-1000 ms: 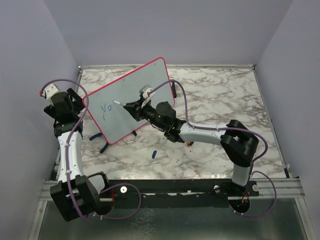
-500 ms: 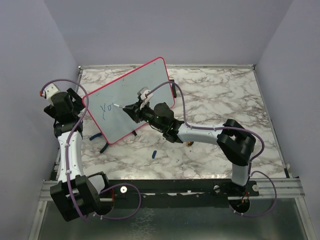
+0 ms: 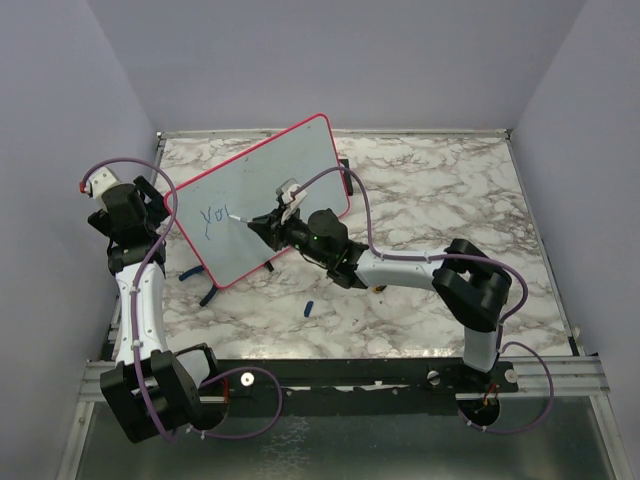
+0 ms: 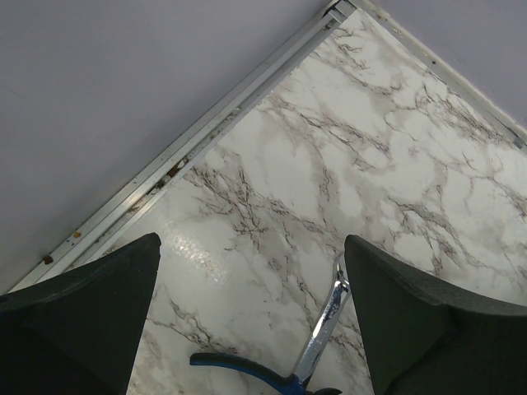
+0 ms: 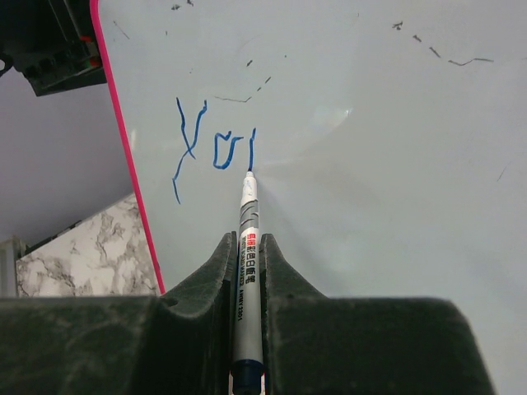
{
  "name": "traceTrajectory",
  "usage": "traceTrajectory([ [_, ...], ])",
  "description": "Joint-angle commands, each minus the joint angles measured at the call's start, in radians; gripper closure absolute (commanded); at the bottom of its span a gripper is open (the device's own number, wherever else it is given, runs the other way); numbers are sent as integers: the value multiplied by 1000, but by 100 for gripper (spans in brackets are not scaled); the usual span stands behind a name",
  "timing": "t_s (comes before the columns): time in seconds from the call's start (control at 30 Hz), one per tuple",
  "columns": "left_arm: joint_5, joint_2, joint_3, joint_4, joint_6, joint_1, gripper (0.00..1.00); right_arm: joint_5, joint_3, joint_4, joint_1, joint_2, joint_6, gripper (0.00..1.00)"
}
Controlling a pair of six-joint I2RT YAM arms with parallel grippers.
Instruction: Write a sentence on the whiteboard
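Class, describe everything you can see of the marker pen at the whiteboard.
The marker is a slim pen with a whitish barrel, small printed lettering, a red label and a dark blue rear end. It is clamped lengthwise between the shut fingers of the right end effector, pointing away from the wrist camera. Its fine tip touches the whiteboard at the foot of the rightmost blue stroke of the sentence.
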Motion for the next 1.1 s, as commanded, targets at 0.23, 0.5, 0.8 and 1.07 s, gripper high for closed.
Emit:
traceTrajectory([
  [0.23,14,-8,-10,19,15,5,7,53,-33,-22,0,-3,5,99],
  [0.5,14,-8,-10,18,14,5,6,113,-24,-22,-1,-17,-24,99],
  [0.8,15,-9,-11,18,15,4,7,127,6,-16,-1,-22,-45,100],
  [1.07,17,-8,-11,19,14,6,7,127,29,-10,-2,-18,-52,99],
])
